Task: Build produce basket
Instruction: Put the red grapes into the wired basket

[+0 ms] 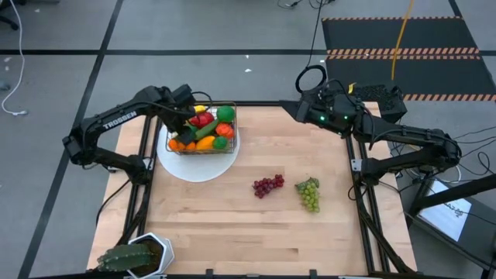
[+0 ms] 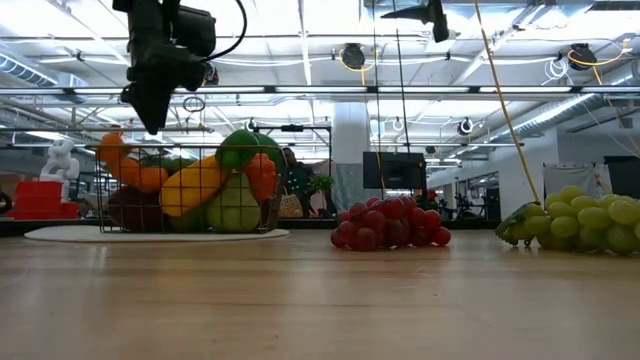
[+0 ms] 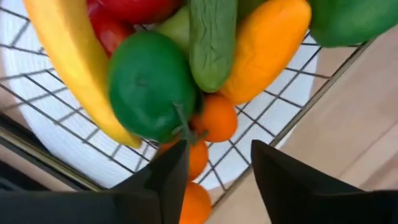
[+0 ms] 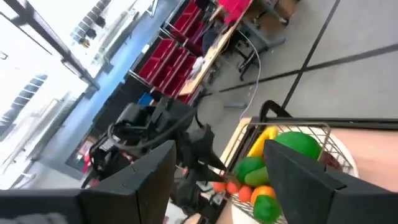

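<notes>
The wire basket (image 1: 203, 128) stands on a round white plate (image 1: 198, 164) at the table's far left, heaped with produce. The left wrist view shows a banana (image 3: 74, 68), a green lime (image 3: 149, 84), a cucumber (image 3: 213, 43), an orange-yellow fruit (image 3: 264, 50) and small oranges (image 3: 214, 118). My left gripper (image 3: 219, 165) hangs open just above the basket's left part (image 1: 180, 132), pointing down. Purple grapes (image 1: 267, 185) and green grapes (image 1: 309, 192) lie on the bare wood toward the table's right. My right gripper (image 4: 217, 168) moves open in the air over the far right edge (image 1: 297, 109).
A spiky green potted plant (image 1: 132, 256) stands at the near left corner. Bare wood stretches between the plate and the two grape bunches (image 2: 388, 222) (image 2: 585, 220). The table frame's dark rails run along the left and right edges.
</notes>
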Controlling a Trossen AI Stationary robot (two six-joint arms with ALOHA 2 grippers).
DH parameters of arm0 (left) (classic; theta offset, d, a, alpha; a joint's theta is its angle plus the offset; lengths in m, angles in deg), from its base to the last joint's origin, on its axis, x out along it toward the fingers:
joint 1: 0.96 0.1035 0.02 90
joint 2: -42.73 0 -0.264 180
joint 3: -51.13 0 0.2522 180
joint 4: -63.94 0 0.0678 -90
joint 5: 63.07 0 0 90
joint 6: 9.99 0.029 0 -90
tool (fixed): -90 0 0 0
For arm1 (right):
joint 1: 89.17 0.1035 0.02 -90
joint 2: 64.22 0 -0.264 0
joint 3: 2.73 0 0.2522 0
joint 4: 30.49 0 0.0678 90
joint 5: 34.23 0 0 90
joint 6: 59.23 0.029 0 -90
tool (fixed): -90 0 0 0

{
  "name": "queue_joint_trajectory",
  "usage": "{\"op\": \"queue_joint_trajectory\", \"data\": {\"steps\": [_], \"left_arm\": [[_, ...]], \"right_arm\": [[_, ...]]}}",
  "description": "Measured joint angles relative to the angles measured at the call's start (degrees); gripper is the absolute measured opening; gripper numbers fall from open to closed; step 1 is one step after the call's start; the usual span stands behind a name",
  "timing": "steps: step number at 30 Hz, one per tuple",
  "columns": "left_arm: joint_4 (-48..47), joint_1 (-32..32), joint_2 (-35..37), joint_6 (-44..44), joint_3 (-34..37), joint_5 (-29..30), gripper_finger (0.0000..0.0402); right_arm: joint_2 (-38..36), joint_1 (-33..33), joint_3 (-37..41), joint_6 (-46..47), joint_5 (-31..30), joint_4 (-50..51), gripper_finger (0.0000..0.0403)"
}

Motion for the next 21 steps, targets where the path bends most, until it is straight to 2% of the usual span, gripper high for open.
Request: {"op": "queue_joint_trajectory", "data": {"steps": [5,12,21], "left_arm": [[-0.02,-2.15,0.00,-3.40,-1.69,-1.53,0.0186],[1.42,-8.16,0.02,-14.83,-6.80,-1.59,0.0160],[12.85,-22.82,-0.28,-28.36,-8.48,-1.58,0.0134]], "right_arm": [[-0.01,0.29,0.00,1.49,2.72,4.49,0.0239],[-0.36,-0.92,0.02,0.14,12.71,13.73,0.0238],[-2.51,-1.23,0.02,-1.41,24.46,22.78,0.0238]]}}
